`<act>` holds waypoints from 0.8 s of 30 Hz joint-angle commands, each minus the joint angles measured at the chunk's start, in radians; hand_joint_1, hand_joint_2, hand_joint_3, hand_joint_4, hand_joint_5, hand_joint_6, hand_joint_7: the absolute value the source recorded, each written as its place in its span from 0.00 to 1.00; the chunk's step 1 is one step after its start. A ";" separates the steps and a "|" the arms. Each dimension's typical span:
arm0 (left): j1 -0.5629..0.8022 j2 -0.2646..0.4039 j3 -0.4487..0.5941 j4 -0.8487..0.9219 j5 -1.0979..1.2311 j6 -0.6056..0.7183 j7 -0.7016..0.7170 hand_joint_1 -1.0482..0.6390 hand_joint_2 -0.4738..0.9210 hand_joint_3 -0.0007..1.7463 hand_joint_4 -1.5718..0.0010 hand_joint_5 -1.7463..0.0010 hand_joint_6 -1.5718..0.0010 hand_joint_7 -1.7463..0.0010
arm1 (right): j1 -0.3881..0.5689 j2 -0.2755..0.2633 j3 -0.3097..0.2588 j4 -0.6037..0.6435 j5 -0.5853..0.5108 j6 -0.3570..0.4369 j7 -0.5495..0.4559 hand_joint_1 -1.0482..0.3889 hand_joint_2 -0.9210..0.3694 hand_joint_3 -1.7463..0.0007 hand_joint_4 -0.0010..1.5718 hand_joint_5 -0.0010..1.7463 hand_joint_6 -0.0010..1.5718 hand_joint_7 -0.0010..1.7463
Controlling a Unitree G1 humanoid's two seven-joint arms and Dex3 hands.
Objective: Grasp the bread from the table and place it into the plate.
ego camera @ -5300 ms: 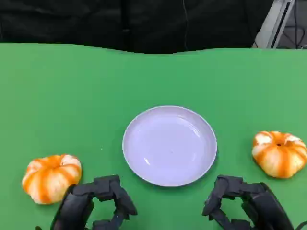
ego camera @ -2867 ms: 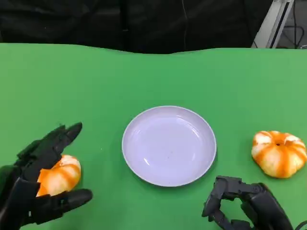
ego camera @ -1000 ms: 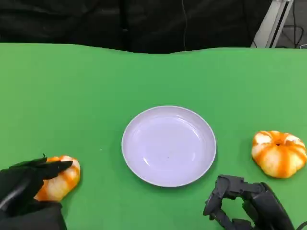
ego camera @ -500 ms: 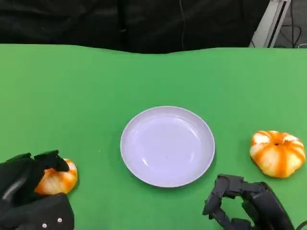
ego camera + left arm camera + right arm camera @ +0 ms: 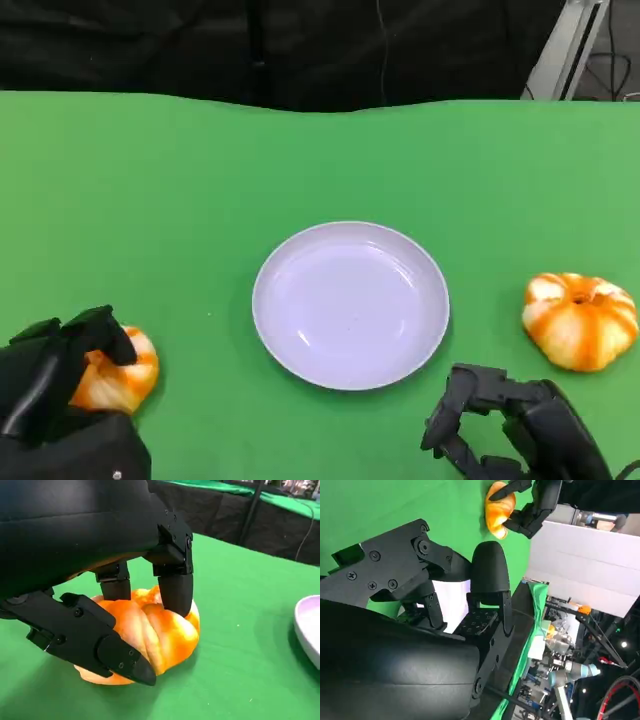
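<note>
Two orange-and-white pumpkin-shaped breads lie on the green bench [image 5: 300,160], one at each side of the pale plate [image 5: 350,305]; the left hand [image 5: 60,375] is closed around the left bread [image 5: 125,370], its fingers [image 5: 175,587] pressed on the top and its thumb against the side, with the bread resting on the cloth well apart from the plate; the right hand [image 5: 510,430] sits near the plate's front rim with its fingers curled in on nothing, and the right bread [image 5: 580,320] lies untouched beyond it
</note>
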 commanded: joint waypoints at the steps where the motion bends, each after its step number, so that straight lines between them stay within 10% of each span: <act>1: 0.030 0.019 0.008 -0.035 0.006 -0.016 0.022 0.55 0.91 0.00 0.59 0.00 0.68 0.01 | 0.008 -0.005 -0.004 -0.011 -0.001 -0.005 -0.008 0.58 0.23 0.48 0.50 0.91 0.50 0.76; 24: 0.095 0.024 0.071 -0.421 0.026 -0.014 -0.034 0.55 0.91 0.00 0.62 0.00 0.62 0.11 | -0.017 -0.005 -0.006 0.018 -0.005 -0.006 -0.007 0.57 0.22 0.50 0.50 0.90 0.50 0.76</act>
